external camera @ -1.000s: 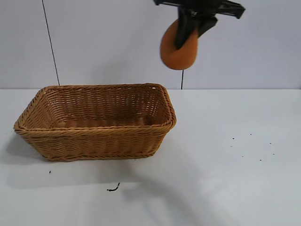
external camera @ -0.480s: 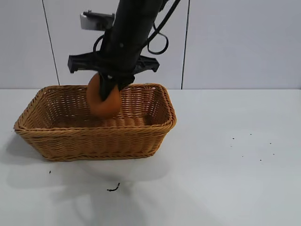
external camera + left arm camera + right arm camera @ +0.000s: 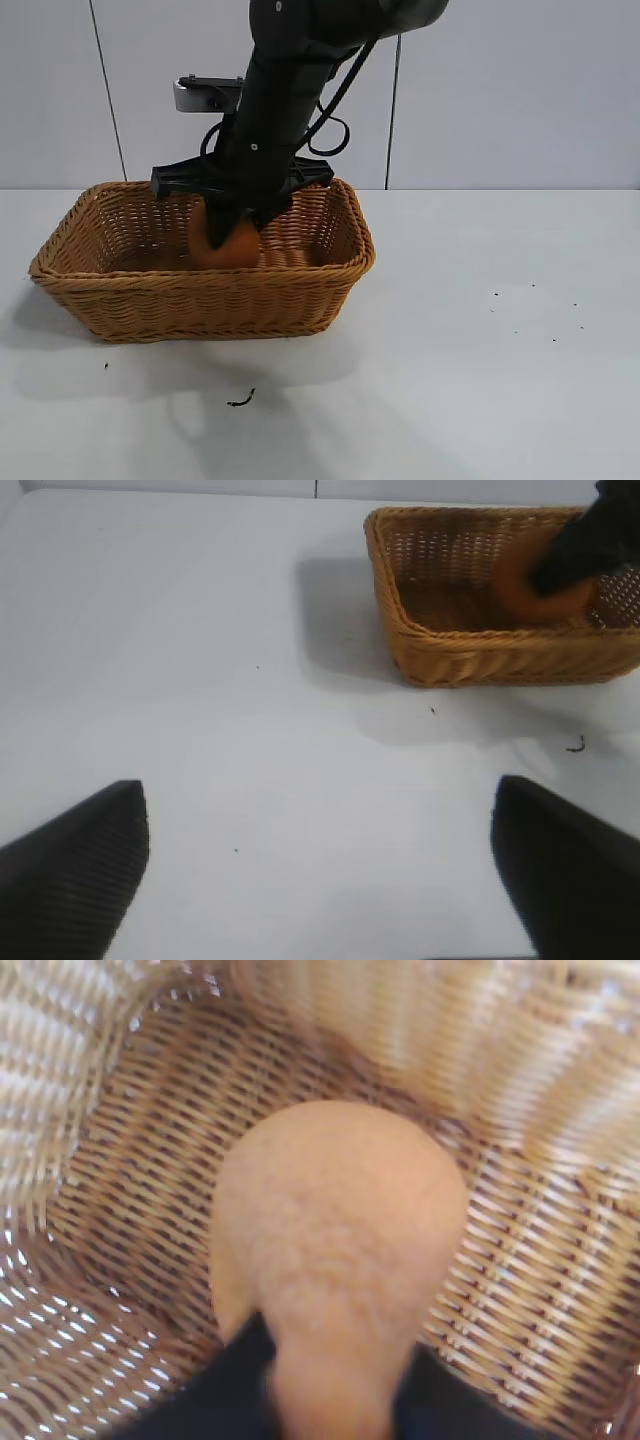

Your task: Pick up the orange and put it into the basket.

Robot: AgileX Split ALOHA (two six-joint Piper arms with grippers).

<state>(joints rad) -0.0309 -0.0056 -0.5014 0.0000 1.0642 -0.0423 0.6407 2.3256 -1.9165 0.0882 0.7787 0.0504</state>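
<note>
The orange (image 3: 233,243) is a dull-orange squashed lump held low inside the tan wicker basket (image 3: 120,290). My right gripper (image 3: 230,228) is shut on the orange and reaches down into the basket from above. In the right wrist view the orange (image 3: 340,1250) fills the middle, squeezed between the two dark fingers (image 3: 215,1390), with the basket's woven floor (image 3: 130,1180) close behind it. In the left wrist view the basket (image 3: 450,650) and the orange (image 3: 525,585) show far off. My left gripper (image 3: 320,875) is open and empty over bare table, out of the exterior view.
The basket stands at the left of the white table (image 3: 480,350). A small dark scrap (image 3: 241,400) lies on the table in front of the basket, and a few dark specks (image 3: 530,310) lie at the right.
My right gripper has carried the orange from high above the table's right of the basket, leftward and down, into the basket. Over the last half second it sank lower inside.
</note>
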